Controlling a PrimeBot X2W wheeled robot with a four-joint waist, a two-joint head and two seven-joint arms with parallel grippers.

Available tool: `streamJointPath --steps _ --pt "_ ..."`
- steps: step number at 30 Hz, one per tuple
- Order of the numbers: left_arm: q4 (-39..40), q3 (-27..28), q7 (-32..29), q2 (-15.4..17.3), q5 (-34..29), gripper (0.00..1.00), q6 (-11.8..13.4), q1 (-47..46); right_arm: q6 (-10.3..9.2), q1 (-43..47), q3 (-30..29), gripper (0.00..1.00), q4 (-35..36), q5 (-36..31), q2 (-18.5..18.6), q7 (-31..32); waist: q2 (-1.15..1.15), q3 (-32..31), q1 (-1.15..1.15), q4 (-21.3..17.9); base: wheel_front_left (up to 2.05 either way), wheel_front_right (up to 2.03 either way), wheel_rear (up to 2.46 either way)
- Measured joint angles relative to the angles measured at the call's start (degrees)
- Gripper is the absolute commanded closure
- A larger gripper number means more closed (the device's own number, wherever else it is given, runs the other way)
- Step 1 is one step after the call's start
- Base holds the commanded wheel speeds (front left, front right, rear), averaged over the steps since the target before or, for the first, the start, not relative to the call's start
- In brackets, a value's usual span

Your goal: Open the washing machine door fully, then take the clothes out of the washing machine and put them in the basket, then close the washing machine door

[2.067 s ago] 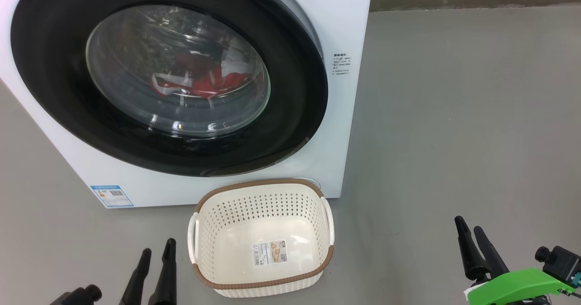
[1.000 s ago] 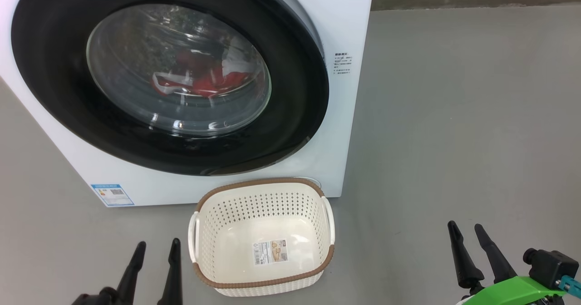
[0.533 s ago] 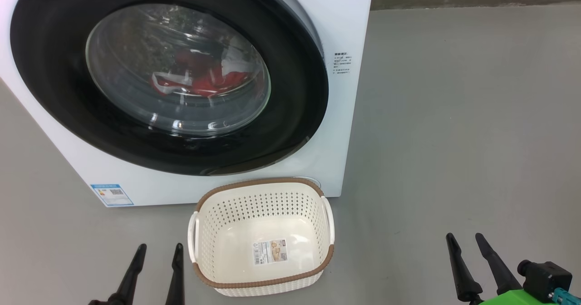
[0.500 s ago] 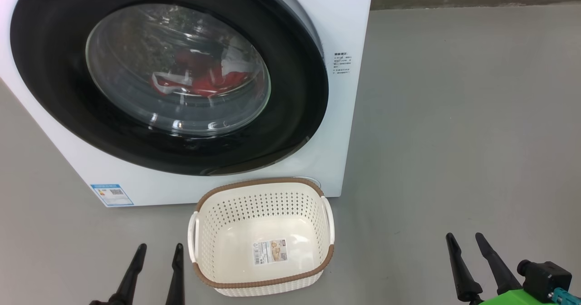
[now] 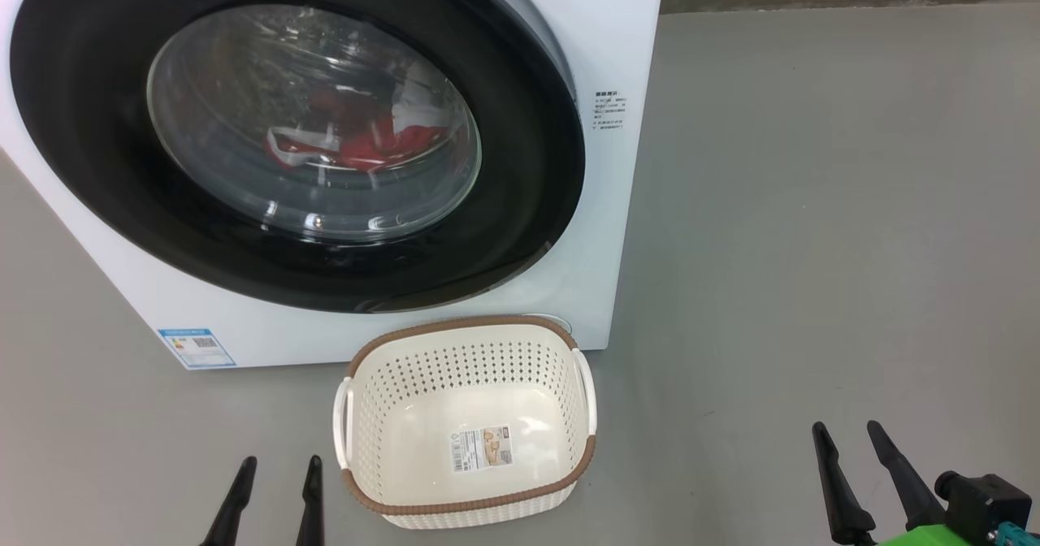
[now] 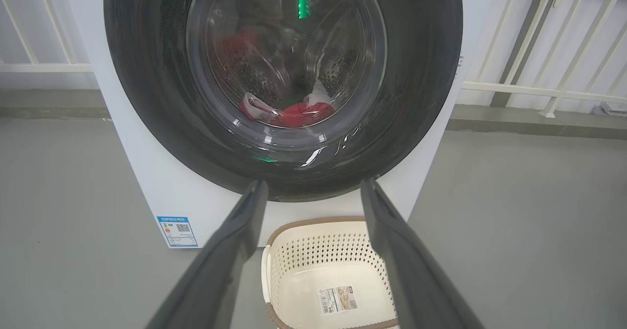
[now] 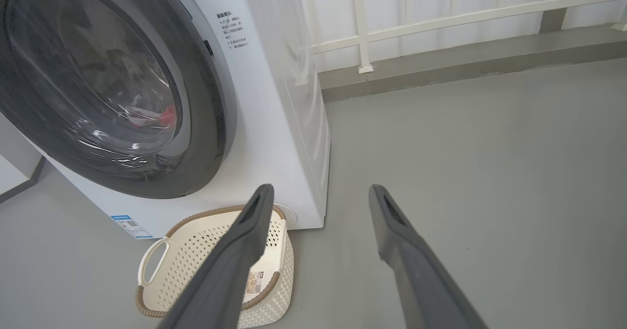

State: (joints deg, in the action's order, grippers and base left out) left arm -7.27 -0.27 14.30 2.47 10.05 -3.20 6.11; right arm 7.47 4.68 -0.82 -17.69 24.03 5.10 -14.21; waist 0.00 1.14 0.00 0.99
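At the far left of the head view, a small blue label (image 5: pixel 196 348) sits on the lower corner of the white washing machine (image 5: pixel 617 26). Below it, at the bottom edge, the left gripper (image 5: pixel 279 461) hangs over the grey floor (image 5: pixel 812 205). Its two dark fingers (image 5: pixel 231 501) are spread wide and hold nothing.

The washing machine door (image 5: pixel 97 164) is closed flat against the front. Through its glass bowl I see the clothes (image 5: pixel 366 144), red with white parts, lying low inside the machine. The left wrist view looks straight at the door between the spread fingers. It adds the holes of the steel drum (image 6: pixel 254 77) behind the glass, and a white railing (image 6: pixel 539 90) behind the machine.

Further right, the basket (image 5: pixel 463 504) stands on the floor just before the lower right corner of the machine; whether it touches the front, I cannot tell. A paper label (image 5: pixel 482 448) lies on its bottom. To the right of the door, small printed text (image 5: pixel 609 113) is on the white front.

The right wrist view looks at the machine from an angle and shows its plain side wall (image 7: pixel 299 99) and one white handle (image 7: pixel 145 260) of the basket. At the far right, the right gripper (image 5: pixel 846 428) is low over the floor, well apart from the basket, its fingers also wide and holding nothing.
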Motion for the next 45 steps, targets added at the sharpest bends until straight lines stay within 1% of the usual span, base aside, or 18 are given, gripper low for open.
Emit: streamJointPath --steps 1,18,22,23,24,25,26,27,28,32,37,40,42,45 --pt "-0.21 0.07 0.0 0.0 0.15 0.0 -0.36 0.0 -0.01 0.1 -0.36 0.0 -0.11 -0.01 0.01 -0.01 0.0 0.03 0.0 -0.02 0.0 0.0 0.0" --pt "-1.31 0.21 0.0 0.0 0.54 0.0 -0.38 -0.08 0.0 1.01 -1.59 0.0 0.01 -0.42 -0.34 -0.01 0.0 0.19 0.0 -0.1 0.0 0.0 0.0" --pt "-1.25 0.1 0.0 0.0 0.54 0.0 -0.44 -0.09 -0.01 1.0 -2.26 0.0 1.75 -0.51 -0.67 -0.01 0.0 0.24 0.0 0.07 0.0 0.0 0.0" --pt "-1.18 0.04 0.0 0.0 0.54 0.0 -0.45 -0.09 0.0 0.99 -2.35 0.64 2.63 -0.49 -0.85 -0.01 0.0 0.28 0.0 0.09 0.0 0.0 0.0" --pt "-1.12 -0.05 0.0 0.0 0.55 0.0 -0.45 -0.1 0.0 0.98 -2.45 0.82 3.46 -0.41 -1.05 -0.02 0.0 0.34 0.0 0.14 0.0 0.0 0.0" --pt "-1.08 -0.19 0.0 0.0 0.59 0.0 -0.45 -0.11 -0.01 0.97 -2.54 0.92 4.15 -0.23 -1.31 -0.02 0.0 0.39 0.0 0.2 0.0 0.0 0.0" --pt "-0.99 -0.38 0.0 0.0 0.73 0.0 -0.45 -0.13 0.0 0.97 -2.64 0.92 4.88 0.12 -1.54 -0.03 0.0 0.45 0.0 0.27 0.0 0.0 0.0" --pt "-0.89 -0.64 0.0 0.0 0.73 0.0 -0.45 -0.14 0.0 0.94 -2.66 0.99 5.53 0.76 -1.68 -0.11 0.0 0.52 0.0 0.35 0.0 0.0 0.0" --pt "-0.82 -0.91 0.0 0.0 0.73 0.0 -0.45 -0.15 -0.01 0.91 -2.69 1.0 6.06 1.56 -1.79 -0.21 0.0 0.61 0.0 0.44 0.0 0.0 0.0" --pt "-0.22 -1.77 0.0 0.01 1.65 0.0 -0.92 -0.24 -0.01 -0.7 -2.31 1.0 6.6 6.82 -2.1 -0.27 0.0 1.09 0.0 0.88 0.0 0.0 0.0" --pt "0.7 -2.64 0.0 0.03 2.38 0.0 -0.92 -1.05 -0.01 -5.93 -1.43 1.0 6.7 9.16 -2.09 -0.42 0.0 2.01 0.0 1.83 0.0 0.0 0.0" --pt "1.32 -3.74 0.0 0.04 3.32 0.0 -0.92 -2.63 -0.01 -10.02 -0.98 1.0 6.44 13.88 -1.98 -0.42 0.0 2.81 0.0 2.98 0.0 0.0 0.0" --pt "1.4 -4.2 0.0 0.05 3.82 0.0 -0.92 -2.75 -0.01 -12.26 -0.09 1.0 6.17 15.91 -1.64 -0.42 0.0 3.21 0.0 3.6 0.0 0.0 0.0" --pt "1.38 -4.94 0.0 0.08 4.81 0.0 -0.86 -2.84 -0.01 -15.84 1.36 1.0 5.57 19.78 -0.52 -0.43 0.0 3.84 0.0 4.51 0.0 0.0 0.0"
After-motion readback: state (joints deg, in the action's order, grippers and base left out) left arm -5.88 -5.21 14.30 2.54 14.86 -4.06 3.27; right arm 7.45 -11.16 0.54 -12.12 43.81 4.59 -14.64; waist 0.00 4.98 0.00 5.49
